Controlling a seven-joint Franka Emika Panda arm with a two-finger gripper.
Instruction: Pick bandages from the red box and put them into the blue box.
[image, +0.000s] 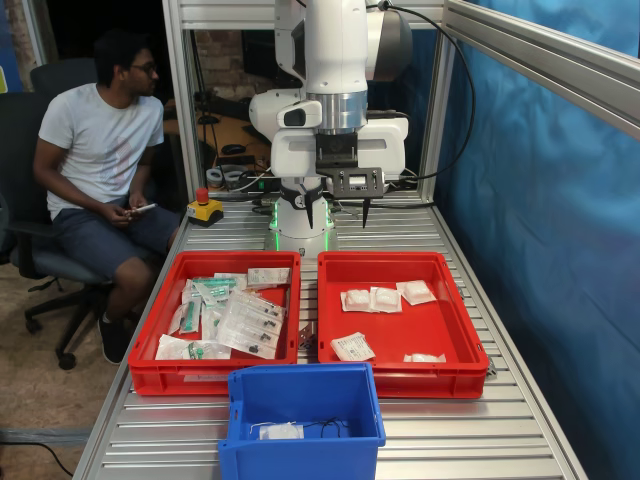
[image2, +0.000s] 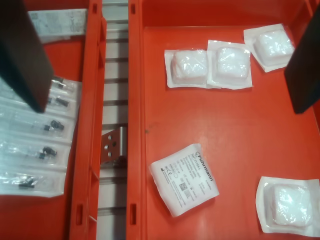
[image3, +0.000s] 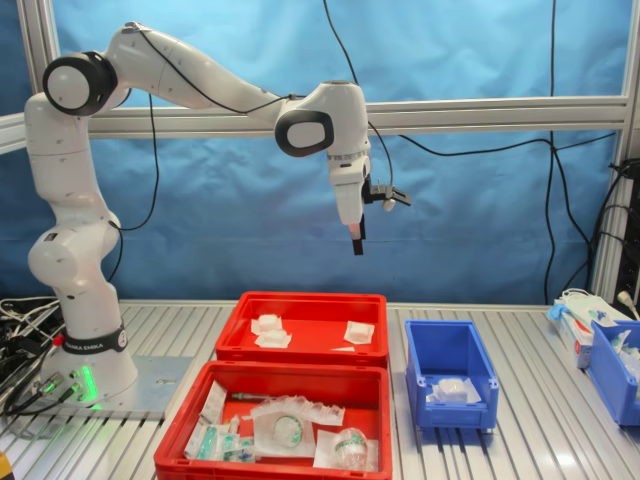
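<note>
Overhead, the gripper (image: 337, 210) hung high with its dark fingers (image2: 25, 55) spread wide and holding nothing; below lay a ribbed aluminium table (image: 500, 430) framed by metal posts, with blue curtain (image3: 480, 60) behind. Five bandages (image: 371, 299) sat scattered in the red box (image: 400, 375), beside a second red tray (image: 160, 375) of long clear packets; the blue box (image: 300, 440) stood nearer the front edge, one packet inside. A seated man (image: 100, 160) waited just beyond the frame.
</note>
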